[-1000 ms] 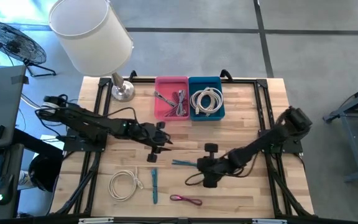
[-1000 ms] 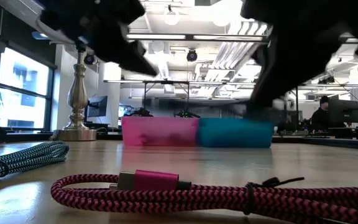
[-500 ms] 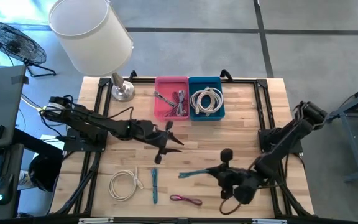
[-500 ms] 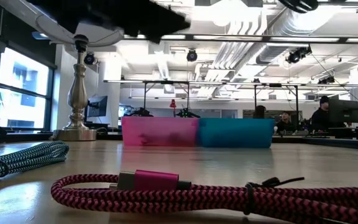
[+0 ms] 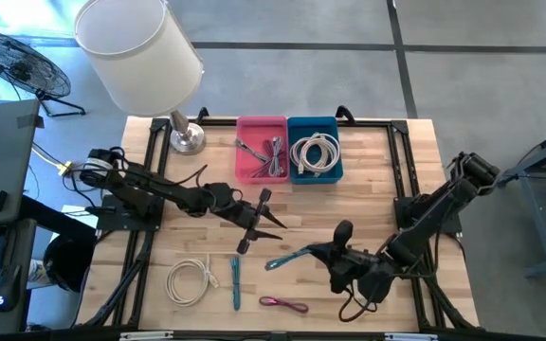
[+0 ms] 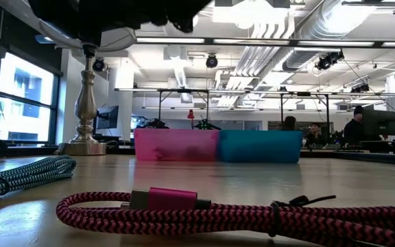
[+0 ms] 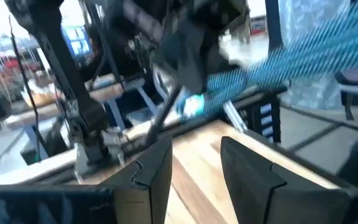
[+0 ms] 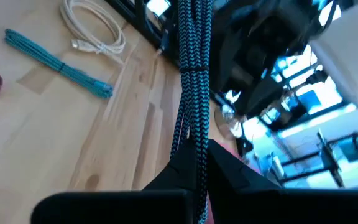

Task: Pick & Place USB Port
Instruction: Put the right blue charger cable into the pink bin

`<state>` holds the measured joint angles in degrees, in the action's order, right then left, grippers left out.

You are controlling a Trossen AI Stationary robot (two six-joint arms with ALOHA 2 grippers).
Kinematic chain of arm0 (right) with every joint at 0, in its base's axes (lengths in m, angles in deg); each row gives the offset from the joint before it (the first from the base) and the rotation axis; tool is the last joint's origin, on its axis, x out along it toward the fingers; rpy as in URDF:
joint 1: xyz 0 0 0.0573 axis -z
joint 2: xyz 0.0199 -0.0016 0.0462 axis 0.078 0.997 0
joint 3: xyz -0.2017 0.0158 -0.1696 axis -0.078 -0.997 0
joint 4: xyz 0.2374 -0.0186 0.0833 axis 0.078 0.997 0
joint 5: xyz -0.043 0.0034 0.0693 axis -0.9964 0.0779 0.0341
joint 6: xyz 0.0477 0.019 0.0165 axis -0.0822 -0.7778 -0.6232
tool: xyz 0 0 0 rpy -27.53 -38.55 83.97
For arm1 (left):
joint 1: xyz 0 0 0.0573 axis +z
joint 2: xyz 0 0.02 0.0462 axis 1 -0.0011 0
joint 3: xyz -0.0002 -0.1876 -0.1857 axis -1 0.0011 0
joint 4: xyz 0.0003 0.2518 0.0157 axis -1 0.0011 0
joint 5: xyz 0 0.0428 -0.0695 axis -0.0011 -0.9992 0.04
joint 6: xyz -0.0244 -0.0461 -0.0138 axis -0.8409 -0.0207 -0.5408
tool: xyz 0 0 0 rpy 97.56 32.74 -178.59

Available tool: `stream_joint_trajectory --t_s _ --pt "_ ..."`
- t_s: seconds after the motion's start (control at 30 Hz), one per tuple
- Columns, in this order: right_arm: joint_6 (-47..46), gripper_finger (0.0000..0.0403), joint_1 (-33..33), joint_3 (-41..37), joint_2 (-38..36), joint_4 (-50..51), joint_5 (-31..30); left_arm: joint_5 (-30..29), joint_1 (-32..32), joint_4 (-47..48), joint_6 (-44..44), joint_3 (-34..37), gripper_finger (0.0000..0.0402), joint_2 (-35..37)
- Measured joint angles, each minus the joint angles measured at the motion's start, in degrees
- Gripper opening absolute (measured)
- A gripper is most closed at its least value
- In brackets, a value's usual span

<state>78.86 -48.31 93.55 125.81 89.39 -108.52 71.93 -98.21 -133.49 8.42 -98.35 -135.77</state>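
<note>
We are mid-carry: our right claw (image 5: 322,252) is clamped tight on a teal braided cable (image 5: 287,258), lifted above the near middle of the tabletop (image 5: 368,180). Our left claw (image 5: 254,220) hovers left of it, fingers partly apart, holding nothing. Next, we judge, the cable must pass to our left claw, which closes on it as the right one opens.

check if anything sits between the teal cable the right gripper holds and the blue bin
Nothing visible does. The right gripper holds the teal cable above bare wood; the table up to the blue bin is clear. The left gripper hovers off to the side.
</note>
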Motion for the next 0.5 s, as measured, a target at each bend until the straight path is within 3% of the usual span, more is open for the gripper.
stream_joint_trajectory --t_s 0.5 --pt "3.45 0.0006 5.64 0.09 0.00 -2.02 -2.25 -0.24 -0.88 -2.98 -1.05 -0.02 0.0133 -0.94"
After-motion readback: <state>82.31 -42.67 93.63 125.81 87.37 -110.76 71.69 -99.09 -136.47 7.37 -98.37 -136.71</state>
